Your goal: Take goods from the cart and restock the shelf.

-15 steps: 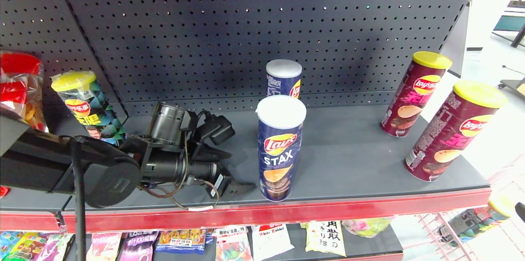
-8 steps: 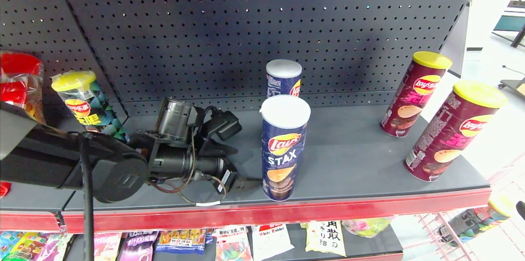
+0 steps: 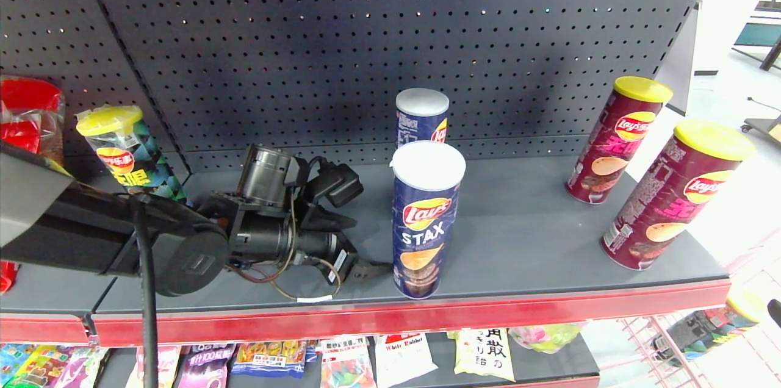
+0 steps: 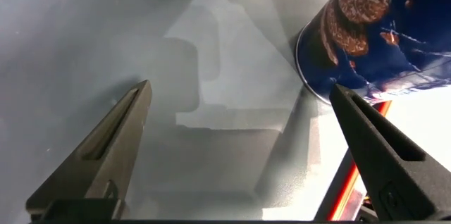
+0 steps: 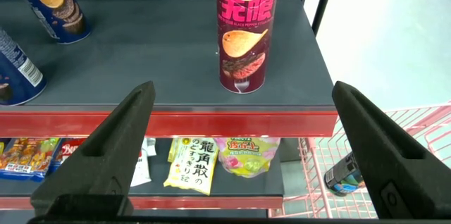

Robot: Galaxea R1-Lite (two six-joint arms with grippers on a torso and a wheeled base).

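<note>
A blue chip can (image 3: pixel 425 226) with a white lid stands upright near the front of the grey shelf (image 3: pixel 525 241); its base shows in the left wrist view (image 4: pixel 373 34). My left gripper (image 3: pixel 366 247) lies low over the shelf just left of it, open (image 4: pixel 241 90), with one fingertip (image 4: pixel 345 104) right beside the can's base and nothing between the fingers. A second blue can (image 3: pixel 421 116) stands behind the first. My right gripper (image 5: pixel 244 90) is open in front of the shelf, facing a maroon can (image 5: pixel 244 34).
Two maroon cans with yellow lids (image 3: pixel 616 141) (image 3: pixel 671 196) stand at the shelf's right end. A green-patterned can (image 3: pixel 131 159) and a red-lidded pack (image 3: pixel 27 125) are at the left. The pink wire cart (image 3: pixel 665 327) holds a can (image 3: pixel 708 324). Snack packs (image 3: pixel 341 360) fill the lower shelf.
My left arm has slid to the right along the shelf, and the front blue can has shifted a little to the right with it. The other cans have not moved.
</note>
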